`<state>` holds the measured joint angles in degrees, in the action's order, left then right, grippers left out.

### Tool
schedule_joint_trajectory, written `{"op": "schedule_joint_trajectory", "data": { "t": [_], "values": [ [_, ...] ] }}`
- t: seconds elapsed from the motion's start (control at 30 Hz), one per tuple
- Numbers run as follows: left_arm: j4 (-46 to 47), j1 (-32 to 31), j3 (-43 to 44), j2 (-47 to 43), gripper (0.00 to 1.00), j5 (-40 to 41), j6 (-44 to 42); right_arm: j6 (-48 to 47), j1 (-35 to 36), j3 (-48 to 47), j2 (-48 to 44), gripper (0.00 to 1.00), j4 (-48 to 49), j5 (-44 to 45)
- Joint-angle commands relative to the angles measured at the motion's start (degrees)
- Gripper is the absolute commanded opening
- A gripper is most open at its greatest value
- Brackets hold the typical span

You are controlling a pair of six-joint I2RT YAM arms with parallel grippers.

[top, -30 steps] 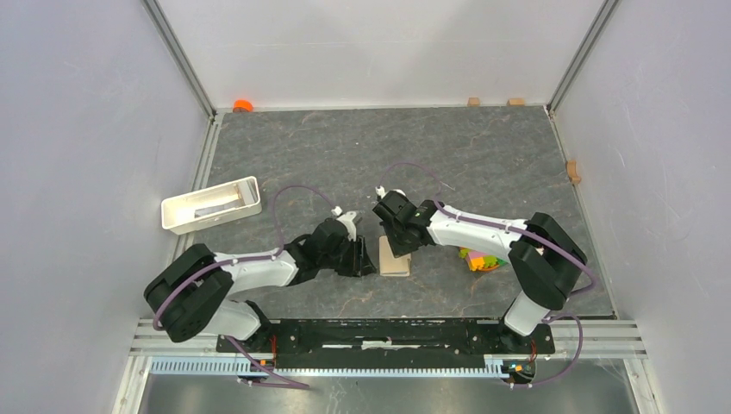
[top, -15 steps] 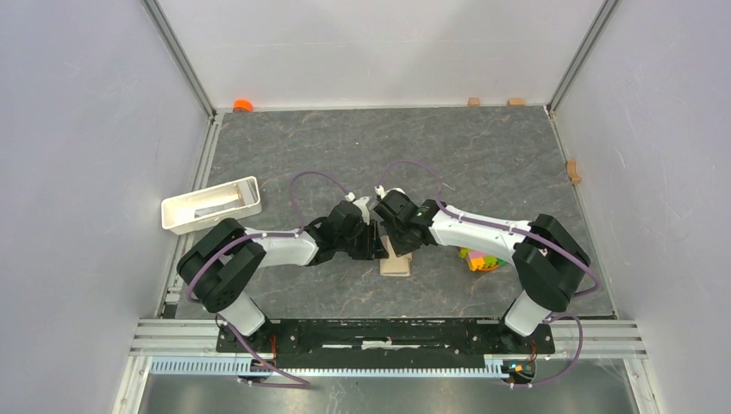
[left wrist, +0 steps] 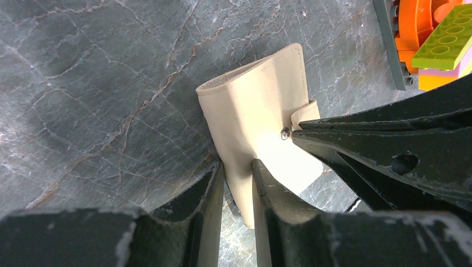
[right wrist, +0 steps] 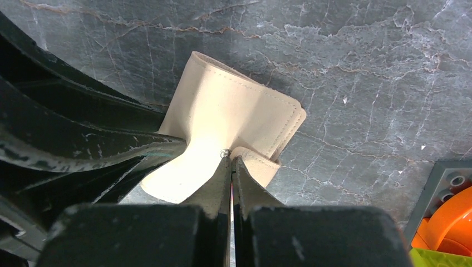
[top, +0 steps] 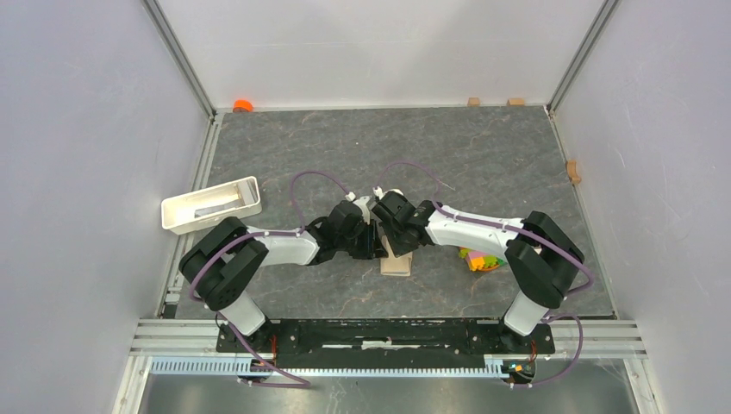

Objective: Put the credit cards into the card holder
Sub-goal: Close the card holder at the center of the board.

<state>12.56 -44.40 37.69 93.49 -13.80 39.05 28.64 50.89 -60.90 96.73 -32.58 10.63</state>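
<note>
The beige card holder (top: 398, 263) lies folded on the dark tabletop between the two arms. My left gripper (top: 377, 244) comes in from the left. In the left wrist view its jaws (left wrist: 238, 164) are pinched on the near edge of the card holder (left wrist: 261, 105). My right gripper (top: 392, 237) is shut, and its tips (right wrist: 231, 158) meet at the metal snap, on the small tab of the card holder (right wrist: 222, 117). The right gripper's black fingers (left wrist: 362, 144) cross the left wrist view. The credit cards are out of view.
A pile of coloured toy bricks (top: 481, 259) sits just right of the card holder, under the right arm. A white rectangular tray (top: 250, 207) stands at the left. An orange object (top: 243, 105) and small wooden blocks (top: 473, 101) lie along the far and right edges.
My left arm has swung right and forward to the card holder, and its jaws have narrowed onto the holder's edge. The right gripper has stayed shut at the snap tab.
</note>
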Motion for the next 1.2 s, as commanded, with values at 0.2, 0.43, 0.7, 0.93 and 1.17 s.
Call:
{"op": "schedule_joint_trajectory", "data": {
  "t": [0.2,0.43,0.7,0.93,1.17],
  "values": [
    [-2.5,0.4,0.3,2.5,0.31,2.1,-1.4,0.4,-0.1,0.3,1.6,0.00,2.6,-1.3],
    [-2.6,0.4,0.6,2.9,0.30,1.9,-1.5,0.7,1.0,0.6,2.6,0.00,3.0,-2.3],
    [-2.8,0.4,0.7,3.2,0.29,1.9,-1.6,3.8,1.2,1.2,0.9,0.00,4.6,0.0],
    [-3.0,0.5,0.7,3.3,0.29,2.2,-1.7,5.3,1.1,1.7,-1.4,0.00,4.7,1.7],
    [-3.2,0.5,0.8,3.5,0.29,2.4,-1.8,5.8,1.2,2.9,-3.0,0.00,6.0,1.2]
  ]
}}
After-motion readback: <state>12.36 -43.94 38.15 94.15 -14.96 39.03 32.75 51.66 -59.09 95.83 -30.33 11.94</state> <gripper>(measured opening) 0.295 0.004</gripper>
